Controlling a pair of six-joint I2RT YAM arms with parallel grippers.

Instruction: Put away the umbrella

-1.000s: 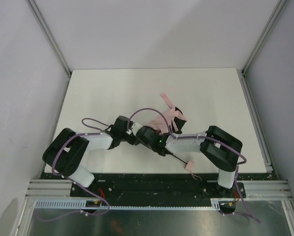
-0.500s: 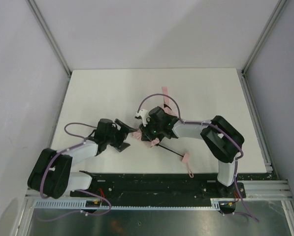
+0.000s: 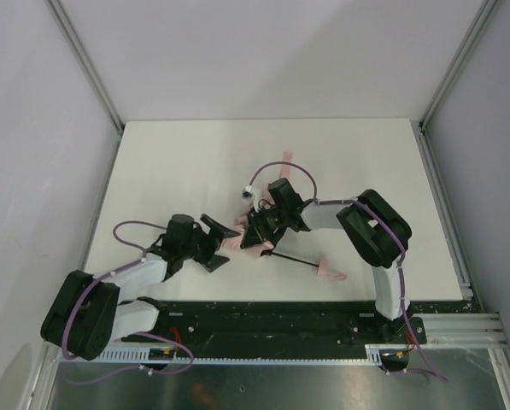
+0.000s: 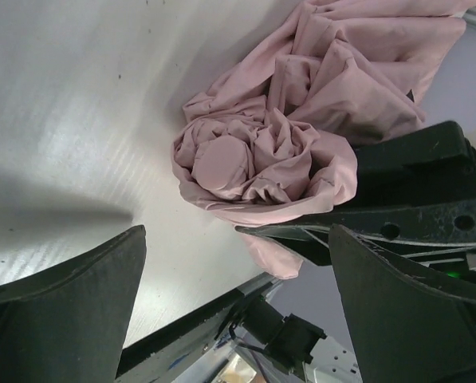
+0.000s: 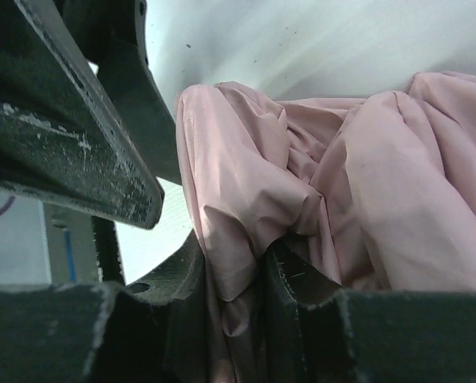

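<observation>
The umbrella lies at mid-table, its pale pink fabric bunched up, its thin black shaft running right to the pink handle. A pink strap trails toward the back. My right gripper is shut on a fold of the umbrella fabric, which is pinched between its fingers. My left gripper stands wide open just left of the bundle, apart from it. In the left wrist view the crumpled fabric lies ahead of the left gripper, with nothing between the fingers.
The white table is ringed by grey walls with aluminium posts. A black rail with the arm bases runs along the near edge. The right gripper's black body sits close to my left gripper's right finger.
The left gripper let go of the fabric, opened wide and drew back to the left. The right gripper shifted left with the fabric, and the shaft and handle swung up away from the near edge.
</observation>
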